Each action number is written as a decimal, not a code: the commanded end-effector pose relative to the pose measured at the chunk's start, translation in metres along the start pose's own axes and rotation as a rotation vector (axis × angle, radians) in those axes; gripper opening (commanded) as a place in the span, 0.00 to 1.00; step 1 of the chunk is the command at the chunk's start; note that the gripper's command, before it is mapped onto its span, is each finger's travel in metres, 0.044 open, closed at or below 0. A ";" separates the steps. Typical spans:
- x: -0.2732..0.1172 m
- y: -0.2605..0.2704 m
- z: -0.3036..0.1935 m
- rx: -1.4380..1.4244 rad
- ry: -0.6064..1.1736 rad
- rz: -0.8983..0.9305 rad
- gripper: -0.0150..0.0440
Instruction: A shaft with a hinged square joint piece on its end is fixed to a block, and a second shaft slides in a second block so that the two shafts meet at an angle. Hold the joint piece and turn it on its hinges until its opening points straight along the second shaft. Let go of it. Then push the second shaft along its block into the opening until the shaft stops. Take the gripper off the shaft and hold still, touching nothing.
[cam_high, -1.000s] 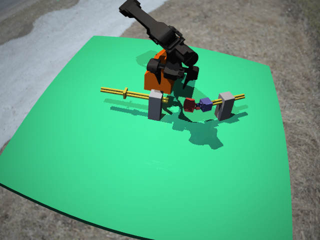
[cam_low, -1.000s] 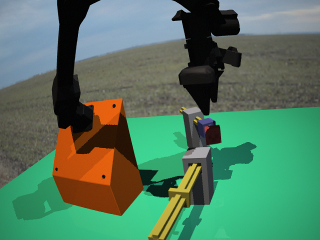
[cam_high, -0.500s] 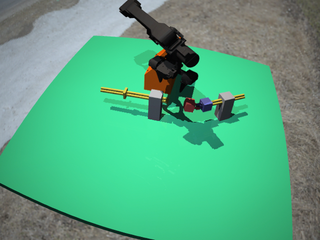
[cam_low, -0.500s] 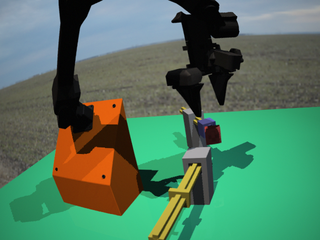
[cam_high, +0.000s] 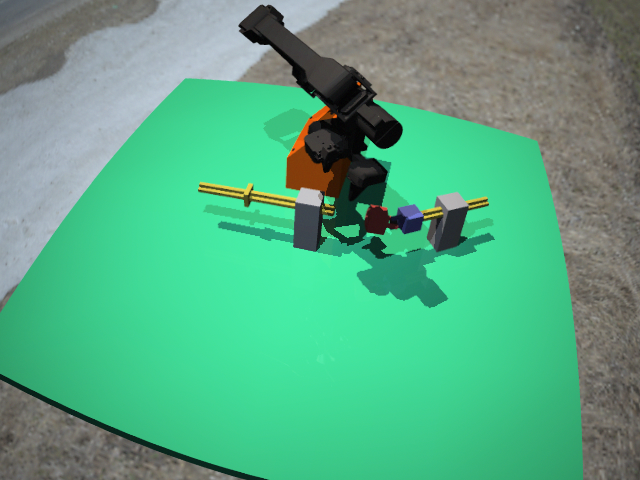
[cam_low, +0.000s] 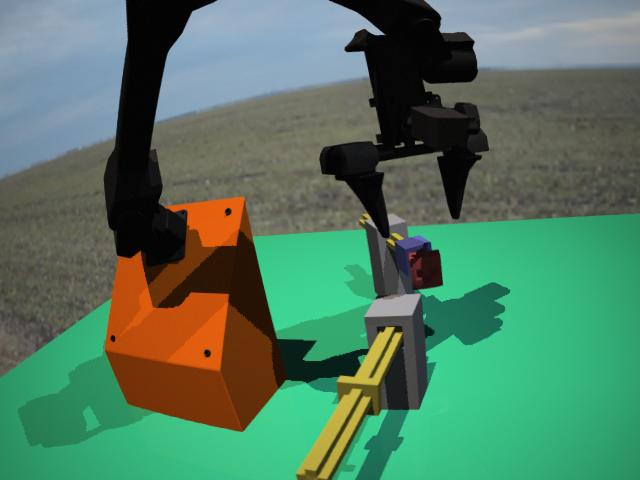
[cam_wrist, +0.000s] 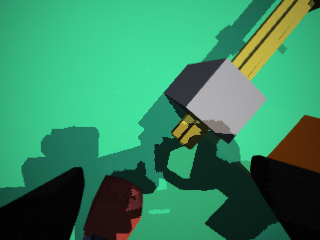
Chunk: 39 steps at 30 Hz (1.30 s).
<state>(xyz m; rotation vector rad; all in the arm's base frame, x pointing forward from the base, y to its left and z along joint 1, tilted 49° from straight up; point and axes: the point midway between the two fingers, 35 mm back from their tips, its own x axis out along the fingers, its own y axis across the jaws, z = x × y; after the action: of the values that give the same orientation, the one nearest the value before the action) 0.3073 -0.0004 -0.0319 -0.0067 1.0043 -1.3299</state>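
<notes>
The red joint piece (cam_high: 376, 219) (cam_low: 426, 269) (cam_wrist: 114, 202) hangs on its hinge at the blue part (cam_high: 409, 219) (cam_low: 405, 254) on the end of the fixed yellow shaft (cam_high: 431, 213). It is partly shaded, and I cannot tell exactly how its opening lines up. The second yellow shaft (cam_high: 222, 190) (cam_low: 338, 428) (cam_wrist: 275, 40) passes through its grey block (cam_high: 307, 222) (cam_low: 412, 356) (cam_wrist: 225, 100); its short end stands apart from the red piece. My gripper (cam_high: 339, 184) (cam_low: 420, 227) (cam_wrist: 169, 169) is open and empty, above the joint piece, fingers wide apart.
The fixed shaft's grey block (cam_high: 449, 222) (cam_low: 381, 268) stands beyond the blue part. A yellow collar (cam_high: 248, 194) (cam_low: 359, 386) sits on the second shaft's outer length. The orange arm base (cam_high: 310, 173) (cam_low: 175, 382) (cam_wrist: 302, 150) stands beside the second shaft's block.
</notes>
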 end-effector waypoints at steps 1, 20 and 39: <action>0.005 0.000 -0.003 0.105 -0.016 -0.014 1.00; 0.012 0.001 -0.005 0.510 -0.063 -0.020 1.00; 0.090 0.005 -0.010 0.510 -0.066 -0.022 1.00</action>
<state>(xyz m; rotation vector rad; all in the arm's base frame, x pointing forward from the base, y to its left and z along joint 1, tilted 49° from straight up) 0.2997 -0.0616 -0.0896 0.3402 0.5847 -1.5638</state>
